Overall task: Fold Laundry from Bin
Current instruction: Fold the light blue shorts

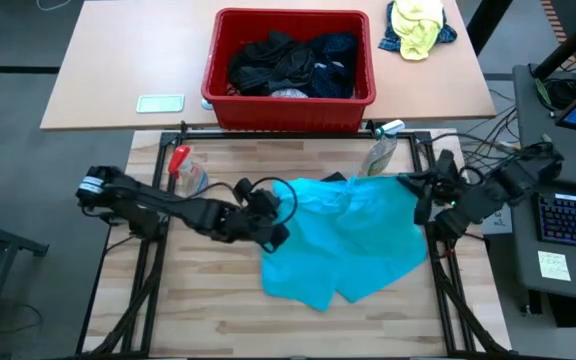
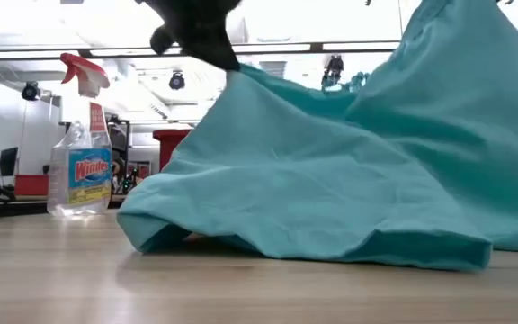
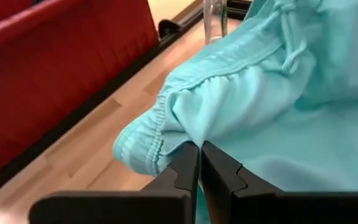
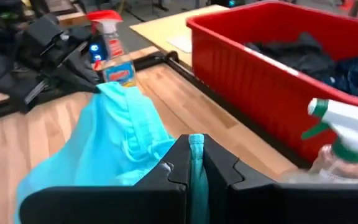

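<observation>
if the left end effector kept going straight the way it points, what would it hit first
Probably more of the turquoise garment that the left end effector is shut on; beyond that folded cloth, likely the clear bottle, though depth is unclear.

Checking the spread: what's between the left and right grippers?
High view: only the turquoise garment, pinched by the left gripper and right gripper, stretched between them over the wooden table.

Dark jointed arms [image 1: 168, 210] — black cabling
</observation>
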Robot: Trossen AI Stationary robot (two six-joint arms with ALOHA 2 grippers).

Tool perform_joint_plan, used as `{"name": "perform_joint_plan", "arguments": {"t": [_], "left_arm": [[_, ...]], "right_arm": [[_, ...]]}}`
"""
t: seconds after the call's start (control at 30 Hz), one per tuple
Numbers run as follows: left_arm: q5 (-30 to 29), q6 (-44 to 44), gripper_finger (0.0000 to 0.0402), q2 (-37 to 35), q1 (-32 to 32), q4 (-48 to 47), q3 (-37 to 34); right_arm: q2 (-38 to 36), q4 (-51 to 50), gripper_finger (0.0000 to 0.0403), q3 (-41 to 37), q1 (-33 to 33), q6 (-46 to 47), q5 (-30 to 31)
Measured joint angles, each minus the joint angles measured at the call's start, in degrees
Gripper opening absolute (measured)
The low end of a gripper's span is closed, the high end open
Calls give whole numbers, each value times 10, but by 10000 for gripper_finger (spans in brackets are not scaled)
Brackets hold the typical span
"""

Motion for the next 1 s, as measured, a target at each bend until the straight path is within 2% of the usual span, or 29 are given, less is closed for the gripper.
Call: {"name": "perform_joint_plan", "arguments": {"t": [0.1,0.17,0.4,0.5,0.67,0.87,1.0], "left_arm": [[18,5,0,18,9,3,16],[19,12,0,27,10,3,27],[20,54,6,37,14,3,72],[23,88,21,33,15,2,83],[76,136,60,23,17,-8,92],[87,158,124,16,19,-47,93],[87,192,162,17,19,-33,92]], "right_arm": [[15,16,13,-19,0,39,33],[27,65,13,-35,0,30,35],[92,337,13,-71,-8,-142,25],[125,416,13,-72,-34,-200,-3],[192,503,13,-71,-101,-257,-89],[255,554,13,-60,-179,-262,-173],[295,582,13,-63,-214,-263,-222]]}}
